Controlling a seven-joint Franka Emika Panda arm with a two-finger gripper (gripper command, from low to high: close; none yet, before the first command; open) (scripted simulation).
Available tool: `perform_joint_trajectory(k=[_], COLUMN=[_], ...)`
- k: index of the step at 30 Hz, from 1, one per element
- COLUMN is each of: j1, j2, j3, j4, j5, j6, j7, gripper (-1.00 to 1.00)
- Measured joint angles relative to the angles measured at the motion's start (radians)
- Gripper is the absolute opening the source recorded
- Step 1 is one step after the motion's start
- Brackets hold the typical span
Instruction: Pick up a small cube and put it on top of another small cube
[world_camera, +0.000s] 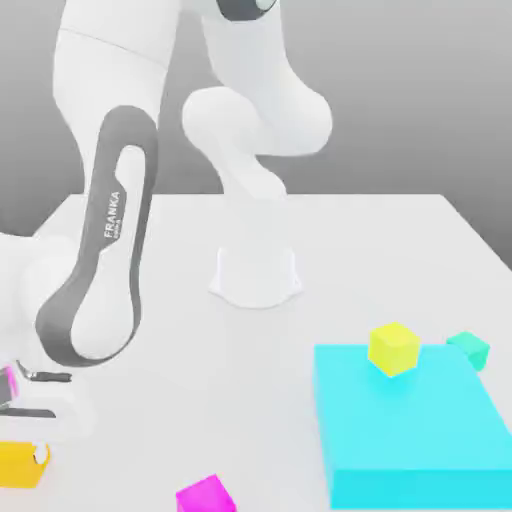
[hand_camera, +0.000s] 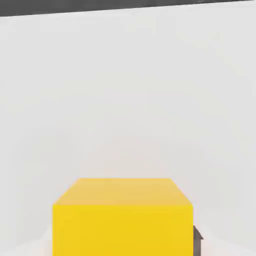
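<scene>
An orange-yellow cube (world_camera: 20, 465) sits at the exterior view's lower left, directly under my hand. My gripper (world_camera: 22, 448) is down around it. In the hand view the same yellow cube (hand_camera: 122, 217) fills the space between my fingers, and one dark fingertip (hand_camera: 198, 239) lies flush against its side, so the gripper (hand_camera: 128, 240) is shut on the cube. I cannot tell whether the cube rests on the white table (world_camera: 380, 250) or hangs just above it. A magenta cube (world_camera: 205, 494) lies near the front edge. A lighter yellow cube (world_camera: 393, 348) sits on a cyan block.
The large flat cyan block (world_camera: 405, 425) takes up the exterior view's lower right. A small green cube (world_camera: 468, 349) stands behind its far corner. A sliver of another magenta thing (world_camera: 8, 381) shows at the left edge. The arm's white base (world_camera: 256, 275) stands mid-table.
</scene>
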Motion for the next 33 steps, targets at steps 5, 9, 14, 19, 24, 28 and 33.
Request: perform_joint_trajectory(k=[5, 9, 14, 19, 24, 28, 33], j1=[0.067, 0.191, 0.337, 0.487, 0.714, 1.069, 1.069], j2=[-0.142, -0.213, -0.29, -0.382, -0.496, -0.538, -0.39], j3=[-0.079, -0.013, 0.086, 0.2, 0.356, 0.492, 0.424], j4=[-0.041, -0.102, -0.184, -0.281, -0.393, -0.447, -0.442], j5=[-0.109, -0.153, -0.197, -0.254, -0.323, -0.43, -0.509], j6=[-0.097, -0.115, -0.109, -0.095, -0.076, -0.037, 0.111], j7=[0.08, 0.126, 0.174, 0.229, 0.301, 0.413, 0.479], gripper=[-1.0, -1.0, -1.0, -1.0, -1.0, -1.0, 1.0])
